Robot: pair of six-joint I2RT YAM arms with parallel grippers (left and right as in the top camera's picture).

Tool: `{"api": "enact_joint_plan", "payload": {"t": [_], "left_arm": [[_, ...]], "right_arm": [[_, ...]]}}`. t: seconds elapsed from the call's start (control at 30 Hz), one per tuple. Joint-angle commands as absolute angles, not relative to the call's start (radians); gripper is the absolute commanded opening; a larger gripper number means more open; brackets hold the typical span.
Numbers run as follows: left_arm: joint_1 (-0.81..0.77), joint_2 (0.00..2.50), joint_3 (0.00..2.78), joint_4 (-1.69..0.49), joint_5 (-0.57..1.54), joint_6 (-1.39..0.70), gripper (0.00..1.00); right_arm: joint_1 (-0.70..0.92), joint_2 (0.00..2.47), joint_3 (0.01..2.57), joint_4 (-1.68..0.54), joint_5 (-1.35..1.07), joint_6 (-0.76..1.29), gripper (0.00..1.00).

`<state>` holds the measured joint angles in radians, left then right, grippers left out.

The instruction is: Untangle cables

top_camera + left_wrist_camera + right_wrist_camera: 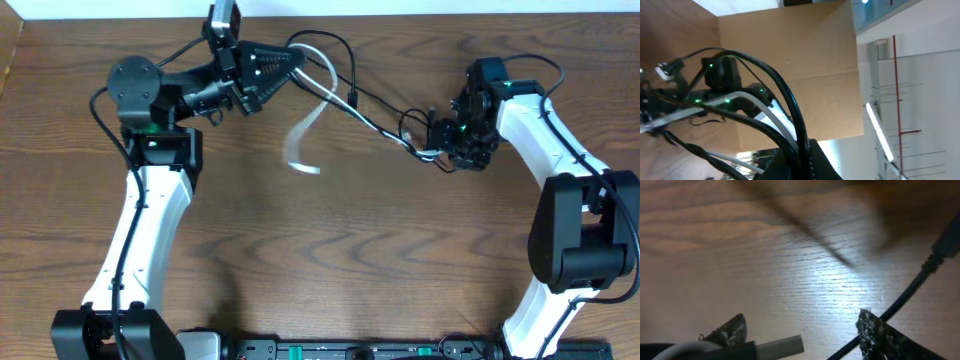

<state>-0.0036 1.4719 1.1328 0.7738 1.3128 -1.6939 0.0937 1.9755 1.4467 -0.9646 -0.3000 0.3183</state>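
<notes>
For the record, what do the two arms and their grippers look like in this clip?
The left arm and right arm have white shell links between bulky black joint housings, thin black wires along them and small green lights. The left gripper is a black wedge with tiny lit dots; the right gripper is black too, its fingers rough and speckled.

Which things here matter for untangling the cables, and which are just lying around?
For the job: cables, black and white, twisted together; left gripper; right gripper.
Just there: wooden table; black strip at the table's near edge; cardboard panel.
</notes>
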Motion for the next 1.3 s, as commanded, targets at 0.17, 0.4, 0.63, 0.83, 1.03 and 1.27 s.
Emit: {"api": "enact_joint_plan", "payload": {"t": [0.17, 0.4, 0.63, 0.83, 1.03, 1.27], "left_arm": [[0.023, 1.449, 1.124, 0.467, 1.361, -1.336, 0.07], [0.000, 1.450, 1.123, -0.055, 1.253, -0.907, 0.08], [-0.071, 1.450, 1.123, -0.503, 0.926, -0.630, 0.07], [-0.136, 1.450, 1.123, -0.720, 0.670, -0.598, 0.08], [-0.166, 1.450, 1.123, -0.808, 0.548, -0.566, 0.32], [-0.166, 1.449, 1.123, -0.816, 0.532, -0.527, 0.47]], "right_arm": [[0.078, 1.978, 1.444, -0.966, -0.346, 0.201, 0.61], [0.039, 1.974, 1.444, -0.981, -0.357, 0.178, 0.58], [0.061, 1.964, 1.444, -0.965, -0.389, 0.142, 0.54], [0.060, 1.963, 1.444, -0.952, -0.385, 0.145, 0.56], [0.061, 1.951, 1.446, -0.922, -0.401, 0.159, 0.65], [0.058, 1.897, 1.522, -0.917, -0.294, 0.186, 0.86]]}}
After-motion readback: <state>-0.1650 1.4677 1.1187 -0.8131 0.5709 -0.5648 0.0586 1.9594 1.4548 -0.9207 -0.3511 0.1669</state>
